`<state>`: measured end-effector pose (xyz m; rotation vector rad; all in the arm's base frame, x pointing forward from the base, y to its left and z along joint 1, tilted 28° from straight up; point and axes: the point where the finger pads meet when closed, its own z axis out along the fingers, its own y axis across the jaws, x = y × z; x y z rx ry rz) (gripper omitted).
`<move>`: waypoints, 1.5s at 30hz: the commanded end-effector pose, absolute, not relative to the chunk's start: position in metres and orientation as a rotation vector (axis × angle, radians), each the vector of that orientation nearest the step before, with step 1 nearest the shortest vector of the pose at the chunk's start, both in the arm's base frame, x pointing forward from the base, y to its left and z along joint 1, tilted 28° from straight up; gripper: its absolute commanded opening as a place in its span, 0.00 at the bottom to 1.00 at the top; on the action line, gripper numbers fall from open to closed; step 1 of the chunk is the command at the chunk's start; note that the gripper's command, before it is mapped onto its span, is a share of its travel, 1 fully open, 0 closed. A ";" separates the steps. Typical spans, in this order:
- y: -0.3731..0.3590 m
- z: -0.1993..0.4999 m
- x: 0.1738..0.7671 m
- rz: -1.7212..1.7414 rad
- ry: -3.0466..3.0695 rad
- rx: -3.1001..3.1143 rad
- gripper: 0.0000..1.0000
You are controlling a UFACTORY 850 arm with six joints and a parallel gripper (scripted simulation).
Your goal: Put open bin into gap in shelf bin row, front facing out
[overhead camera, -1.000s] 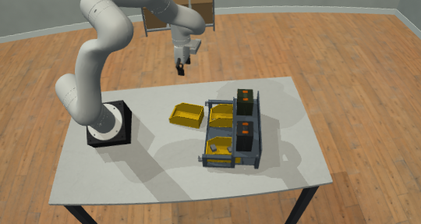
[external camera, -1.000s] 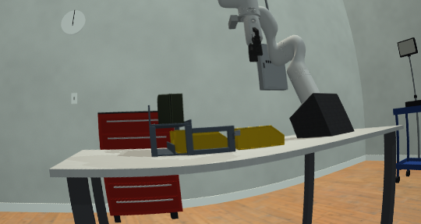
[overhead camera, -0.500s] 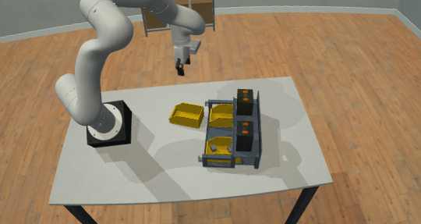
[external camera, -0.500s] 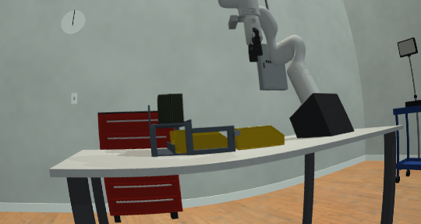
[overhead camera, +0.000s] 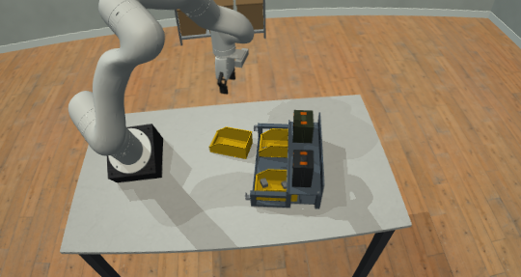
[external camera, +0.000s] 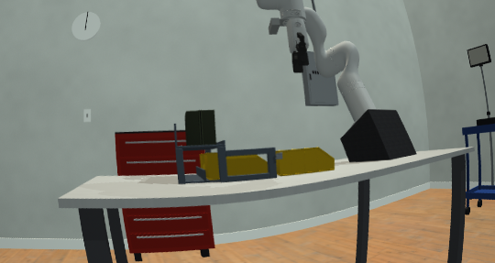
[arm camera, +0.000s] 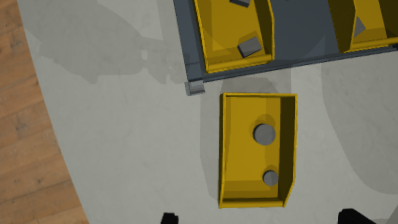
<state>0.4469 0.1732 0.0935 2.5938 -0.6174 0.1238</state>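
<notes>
The loose yellow bin (overhead camera: 232, 142) lies on the table just beside the grey shelf (overhead camera: 287, 164). In the wrist view the bin (arm camera: 257, 150) holds two round grey parts (arm camera: 264, 133). Two yellow bins sit in the shelf, one (overhead camera: 274, 143) next to the loose bin and one (overhead camera: 270, 179) at the near end with grey parts in it. A gap (arm camera: 305, 30) lies between them. My gripper (overhead camera: 223, 82) is open and empty, high above the table over the loose bin. Its fingertips show at the bottom edge of the wrist view (arm camera: 263, 218). It also shows in the side view (external camera: 299, 58).
Two dark boxes (overhead camera: 303, 125) (overhead camera: 303, 169) stand on the shelf's top board. The arm's black base (overhead camera: 135, 152) sits at the table's left. Beyond the table stand a red drawer cabinet (external camera: 156, 191) and a blue cart (external camera: 478, 163).
</notes>
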 end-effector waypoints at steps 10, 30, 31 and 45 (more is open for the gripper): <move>0.148 0.046 0.446 0.126 -0.618 2.595 1.00; 0.133 0.018 0.445 0.126 -0.618 2.595 1.00; 0.133 0.018 0.445 0.126 -0.618 2.595 1.00; 0.138 0.026 0.446 0.126 -0.618 2.595 1.00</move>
